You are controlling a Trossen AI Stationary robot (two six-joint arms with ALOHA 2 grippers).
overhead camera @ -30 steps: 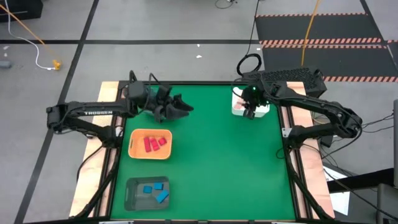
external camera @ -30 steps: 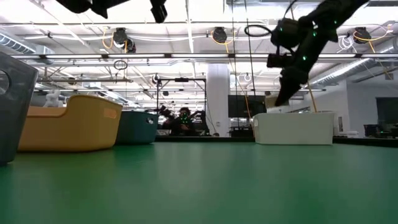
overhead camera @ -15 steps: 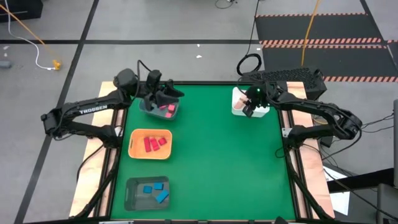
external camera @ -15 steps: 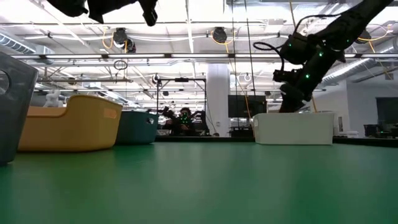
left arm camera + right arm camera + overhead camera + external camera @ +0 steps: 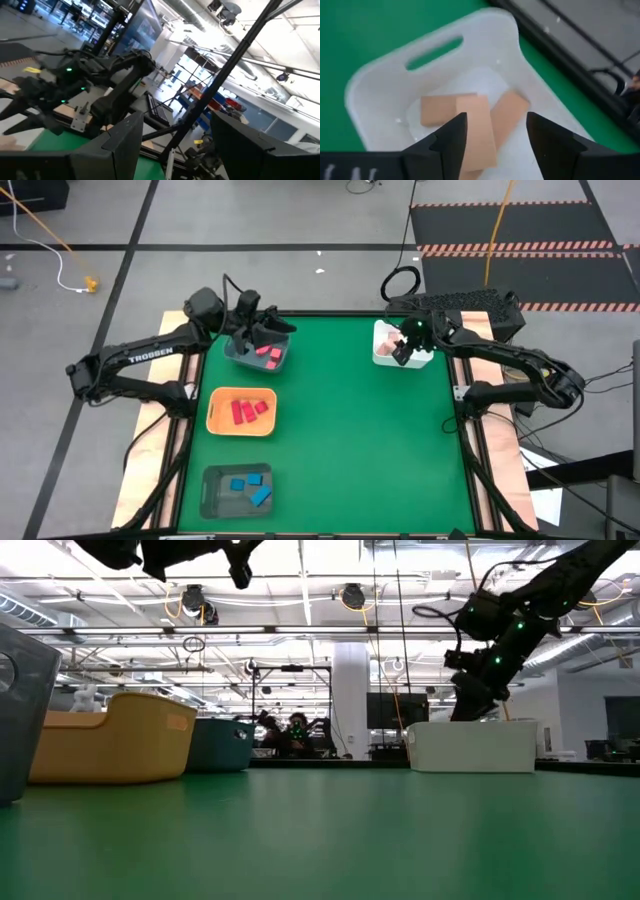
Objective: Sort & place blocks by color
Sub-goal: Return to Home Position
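Three tan blocks lie in the white tray (image 5: 370, 85) at the table's far right; the middle one (image 5: 477, 140) rests across the other two (image 5: 437, 111). My right gripper (image 5: 496, 117) hangs open just above them, slanting down into the tray (image 5: 380, 352). Three red blocks (image 5: 266, 352) lie in a grey tray (image 5: 282, 364) at the far left. My left gripper (image 5: 272, 330) is open and stands high over that tray's far edge, with nothing between its fingers (image 5: 125, 140).
An orange tray (image 5: 213, 420) with red blocks (image 5: 243, 411) stands at the left. A grey tray (image 5: 208, 502) with blue blocks (image 5: 252, 486) stands at the near left. The green mat's middle and right are bare.
My left gripper has swung toward the table's far left edge, uncovering the grey tray with red blocks. My right gripper has sunk toward the white tray and tipped downward. The tan block seen at its fingertips a second ago now lies in the tray.
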